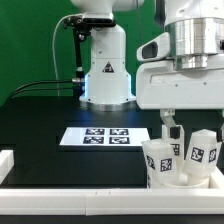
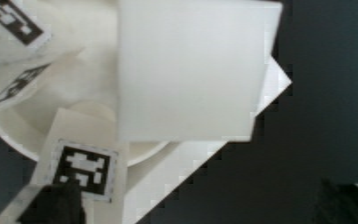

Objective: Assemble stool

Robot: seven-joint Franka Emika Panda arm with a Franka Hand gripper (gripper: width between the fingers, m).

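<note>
While the arm hangs low at the exterior view's right, its jaws reach down among the stool (image 1: 182,155) parts, and they are apart. Those white tagged legs stand clustered in a round white piece, just beside the marker board (image 1: 104,137).

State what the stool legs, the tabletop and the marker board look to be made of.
Legs: likely matte white plastic, with smooth, chunky moulded shapes; the black-and-white tags look like stuck-on paper.
Tabletop: a dark matte surface with hardly any glare; whether cloth, rubber or painted board cannot be told.
Marker board: thin flat white sheet with printed tags, plastic or card.
</note>
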